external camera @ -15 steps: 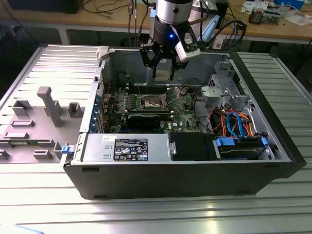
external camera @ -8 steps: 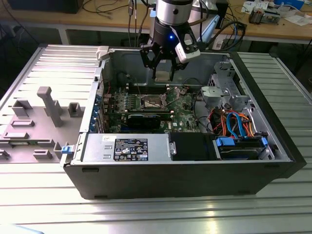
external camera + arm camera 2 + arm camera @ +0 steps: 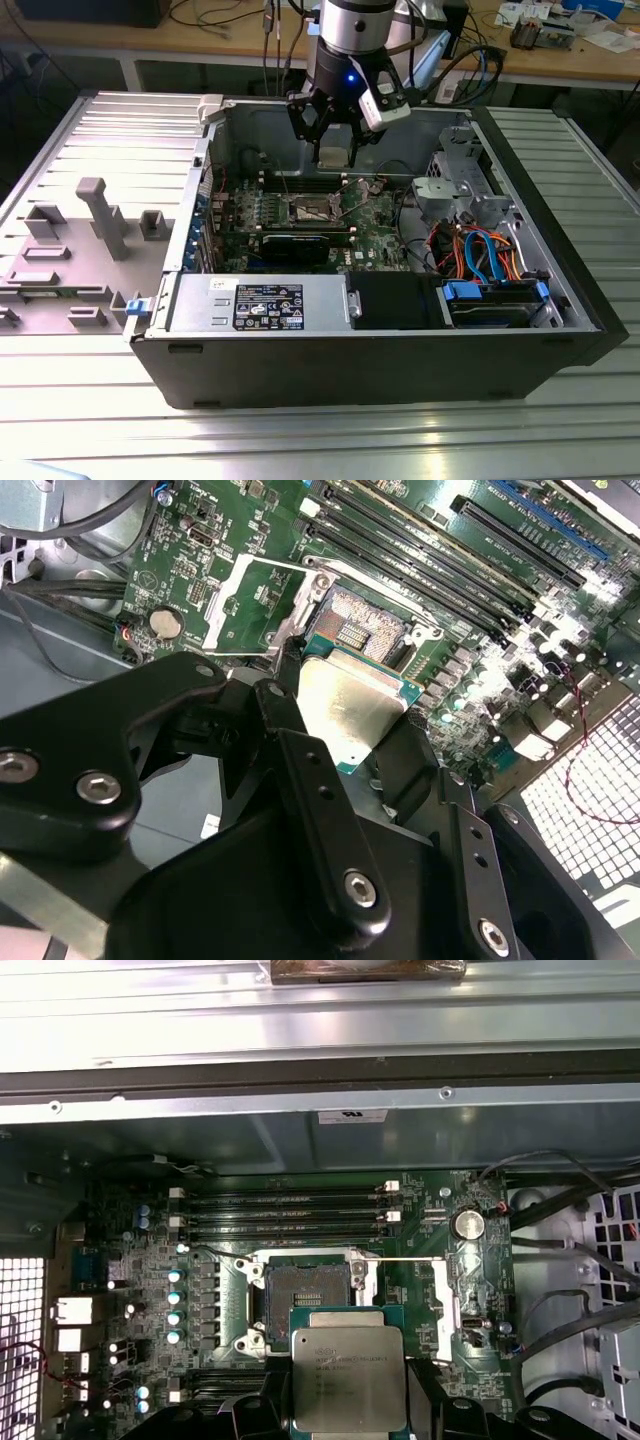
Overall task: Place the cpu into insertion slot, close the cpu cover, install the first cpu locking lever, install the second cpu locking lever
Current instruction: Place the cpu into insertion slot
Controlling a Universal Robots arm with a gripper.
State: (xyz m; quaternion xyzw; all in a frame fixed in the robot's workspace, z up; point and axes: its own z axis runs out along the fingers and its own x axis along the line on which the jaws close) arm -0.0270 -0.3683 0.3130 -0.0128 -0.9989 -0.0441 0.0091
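grey slatted tabletop (image 3: 300, 440); black pincer (image 3: 333, 148) clamps silver-grey square cpu (image 3: 348, 1380) level, metal face up, raised above dark open insertion slot (image 3: 305, 1290).

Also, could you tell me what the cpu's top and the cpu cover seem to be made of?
The cpu top: dull silver-grey metal, matte, with soft sheen. The cpu cover: thin bright metal sheet, probably steel, glaring white under the light.
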